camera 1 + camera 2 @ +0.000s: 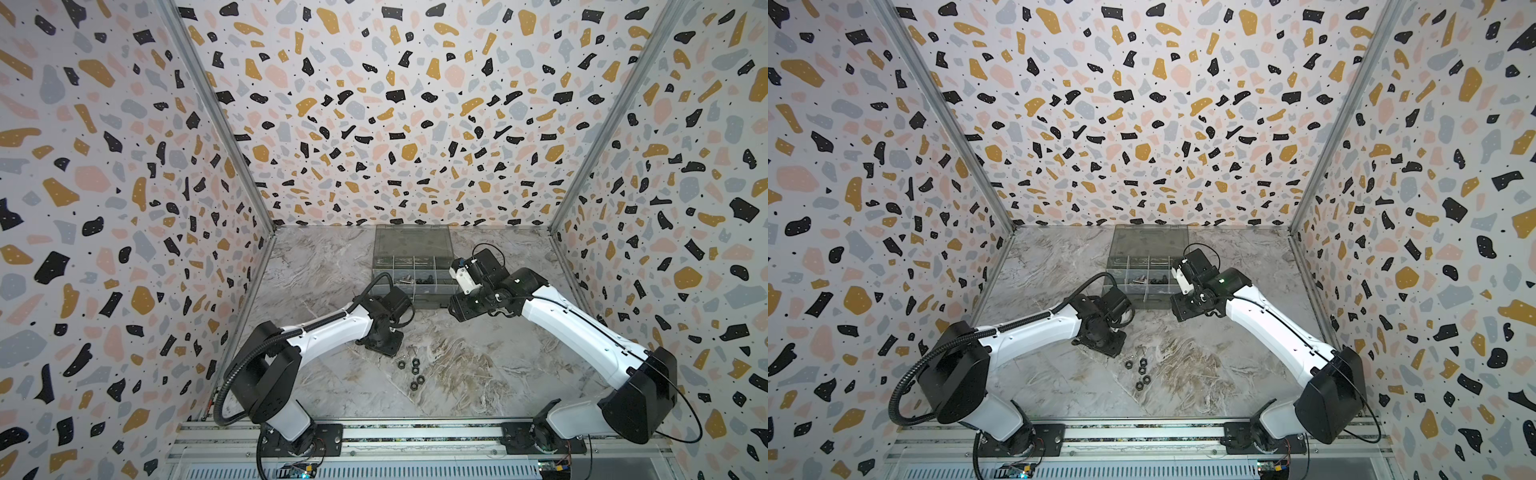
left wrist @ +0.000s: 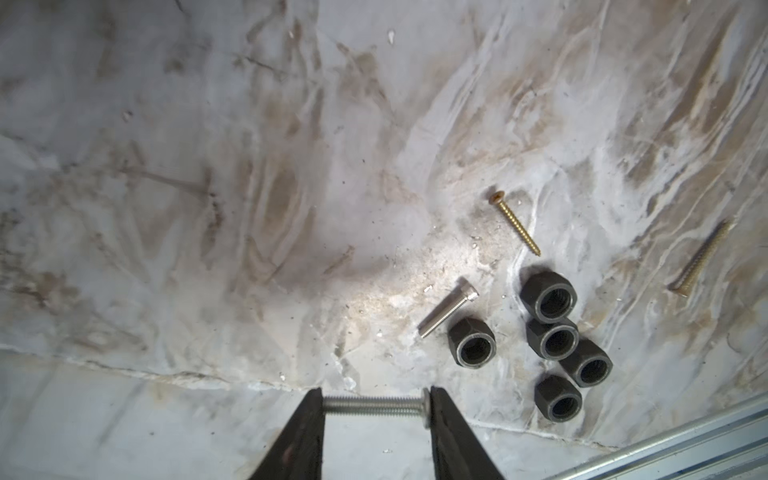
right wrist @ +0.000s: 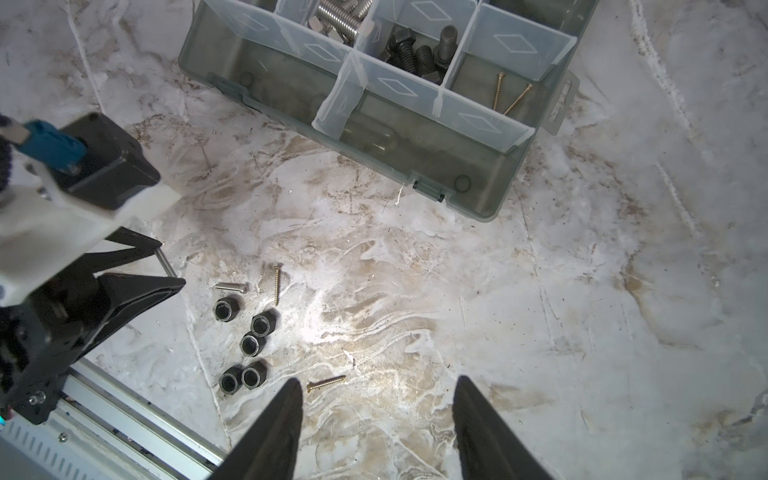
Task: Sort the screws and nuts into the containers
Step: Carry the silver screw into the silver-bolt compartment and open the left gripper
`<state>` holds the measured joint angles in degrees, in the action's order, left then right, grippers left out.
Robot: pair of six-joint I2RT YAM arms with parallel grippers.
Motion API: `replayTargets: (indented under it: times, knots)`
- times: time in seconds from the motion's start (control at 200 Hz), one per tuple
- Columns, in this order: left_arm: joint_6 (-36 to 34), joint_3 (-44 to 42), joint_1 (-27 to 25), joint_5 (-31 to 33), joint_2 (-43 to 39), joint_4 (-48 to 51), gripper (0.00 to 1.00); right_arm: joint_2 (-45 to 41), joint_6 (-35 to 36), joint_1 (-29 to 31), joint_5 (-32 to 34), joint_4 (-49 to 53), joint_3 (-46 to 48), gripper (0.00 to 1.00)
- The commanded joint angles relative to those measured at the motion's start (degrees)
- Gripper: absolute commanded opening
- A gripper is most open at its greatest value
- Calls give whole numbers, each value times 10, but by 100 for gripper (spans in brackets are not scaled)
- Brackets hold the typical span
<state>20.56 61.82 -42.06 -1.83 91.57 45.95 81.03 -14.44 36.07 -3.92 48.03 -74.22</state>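
My left gripper (image 2: 376, 409) is shut on a silver screw (image 2: 374, 406), pinched end to end between its fingertips just above the table. Beside it lie several black nuts (image 2: 552, 337), a silver bolt (image 2: 448, 312) and two brass screws (image 2: 515, 222). In both top views this gripper (image 1: 380, 343) hovers just behind the nuts (image 1: 411, 372). My right gripper (image 3: 378, 415) is open and empty above the table, with a brass screw (image 3: 326, 382) near one finger. The containers (image 3: 478, 183) hold silver bolts (image 3: 340, 16), black bolts (image 3: 419, 52) and brass screws (image 3: 509, 93) in separate compartments.
The organiser box (image 1: 411, 249) stands at the back centre with its lid open flat behind it. A metal rail (image 3: 137, 419) runs along the table's front edge close to the nuts. Patterned walls enclose the table on three sides.
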Motion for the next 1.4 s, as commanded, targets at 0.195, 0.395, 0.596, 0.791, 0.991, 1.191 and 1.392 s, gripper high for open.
replayTargets:
  times: [0.195, 0.395, 0.596, 0.791, 0.991, 1.191, 1.392]
  knots:
    - [-58, 124, 80, 35, 55, 59, 41, -10, 12, -23, 11, 14, -34, 60]
    - [-79, 203, 118, 38, 107, 73, 41, -6, 16, -37, 9, 12, -40, 60]
    - [-87, 296, 153, 32, 166, 80, 41, 8, 20, -51, 6, 7, -50, 60]
    - [-92, 407, 166, 26, 242, 98, 42, 26, 25, -68, 2, 4, -64, 60]
    - [-90, 498, 173, 13, 314, 111, 42, 42, 34, -89, 0, 9, -80, 60]
    - [-89, 548, 181, 8, 357, 118, 42, 59, 39, -108, 0, 13, -99, 60]
    - [-87, 554, 192, -6, 372, 115, 44, 78, 42, -115, -5, 14, -112, 60]
